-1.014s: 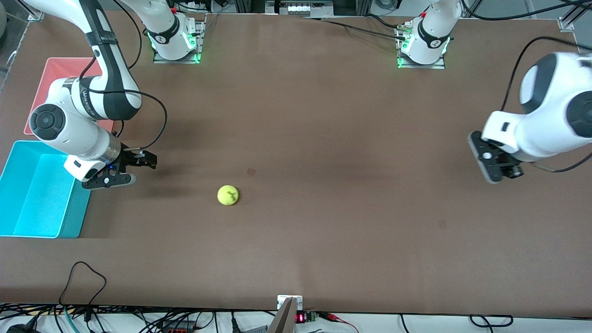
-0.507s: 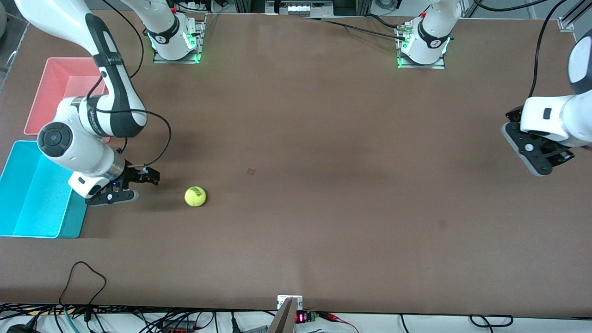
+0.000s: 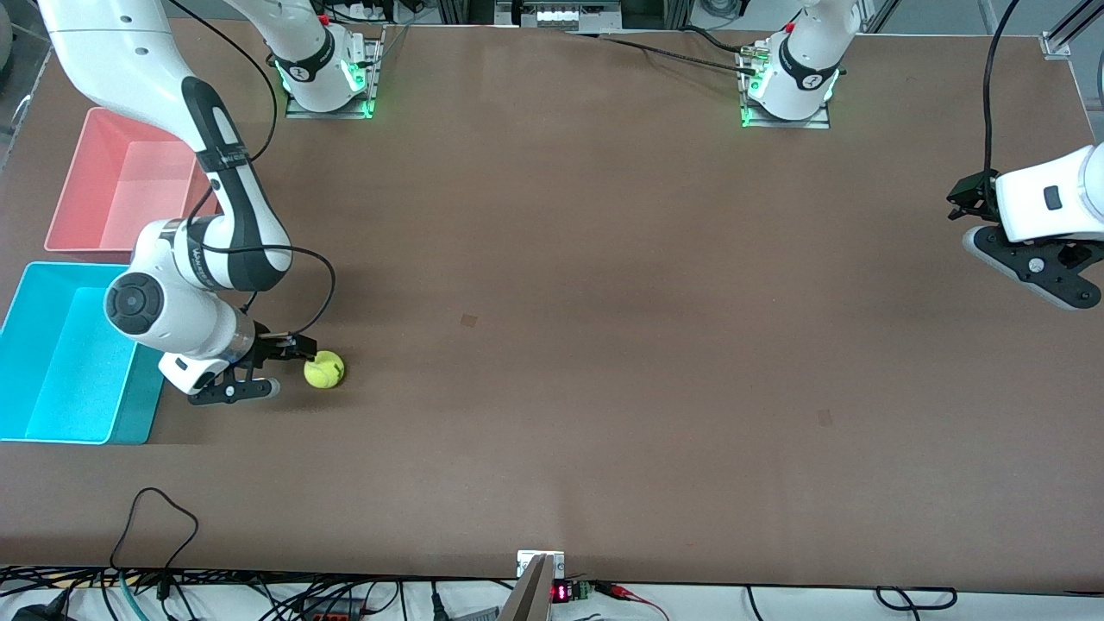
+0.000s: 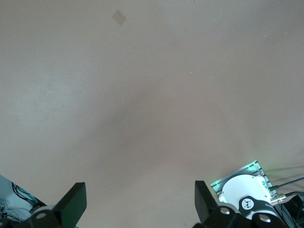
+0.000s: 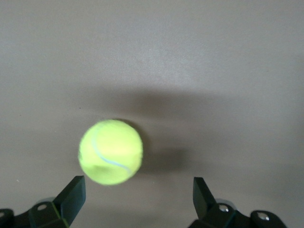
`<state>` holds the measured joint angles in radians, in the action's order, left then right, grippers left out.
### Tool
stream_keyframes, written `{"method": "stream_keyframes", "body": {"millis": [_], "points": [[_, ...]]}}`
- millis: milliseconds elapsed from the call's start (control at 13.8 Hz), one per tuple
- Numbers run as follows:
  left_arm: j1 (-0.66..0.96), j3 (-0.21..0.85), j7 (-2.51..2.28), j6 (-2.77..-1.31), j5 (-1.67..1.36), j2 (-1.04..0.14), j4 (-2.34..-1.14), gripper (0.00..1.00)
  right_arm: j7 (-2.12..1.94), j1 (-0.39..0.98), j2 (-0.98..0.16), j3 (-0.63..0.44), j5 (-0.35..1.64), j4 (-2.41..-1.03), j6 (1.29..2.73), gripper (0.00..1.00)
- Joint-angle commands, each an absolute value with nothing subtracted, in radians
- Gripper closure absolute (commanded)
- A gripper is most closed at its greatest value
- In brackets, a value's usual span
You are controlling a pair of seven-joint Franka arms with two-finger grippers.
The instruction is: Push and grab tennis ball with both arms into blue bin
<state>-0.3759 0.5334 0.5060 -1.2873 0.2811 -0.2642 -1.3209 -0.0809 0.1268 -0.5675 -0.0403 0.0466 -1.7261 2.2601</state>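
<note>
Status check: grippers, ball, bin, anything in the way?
Right gripper open, low at the tennis ball, beside the blue bin. Left gripper open, rising at its table end. Ball on table, ungrasped. Nothing blocking.

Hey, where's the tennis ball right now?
The tennis ball sits on the table toward the right arm's end, just in front of the open right end effector, with the blue bin close by.
</note>
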Motion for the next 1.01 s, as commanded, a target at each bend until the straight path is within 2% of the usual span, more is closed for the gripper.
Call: {"method": "stream_keyframes", "body": {"millis": [0,217,507,724,941], "points": [[-0.192,0.401,0.361,-1.272,0.272,-0.2,-1.322,0.0,-0.089,0.129,-0.591,-0.041,0.072,-1.698,2.258,0.0],[-0.088,0.29,0.03,-1.331,0.166,-0.132,-1.369,0.0,-0.093,0.126,-0.626,-0.041,0.072,-1.671,2.261,0.0],[0.104,0.016,-0.026,-1.46,0.049,-0.035,-1.498,0.0,-0.095,0.129,-0.66,-0.041,0.032,-1.671,2.282,0.0],[0.11,-0.015,-0.037,-1.598,0.046,0.038,-1.6,0.0,-0.107,0.107,-0.657,-0.044,-0.034,-1.672,2.287,0.0],[0.109,0.005,-0.048,-1.51,0.038,0.029,-1.578,0.0,-0.107,0.101,-0.66,-0.044,-0.034,-1.674,2.289,0.0]]}}
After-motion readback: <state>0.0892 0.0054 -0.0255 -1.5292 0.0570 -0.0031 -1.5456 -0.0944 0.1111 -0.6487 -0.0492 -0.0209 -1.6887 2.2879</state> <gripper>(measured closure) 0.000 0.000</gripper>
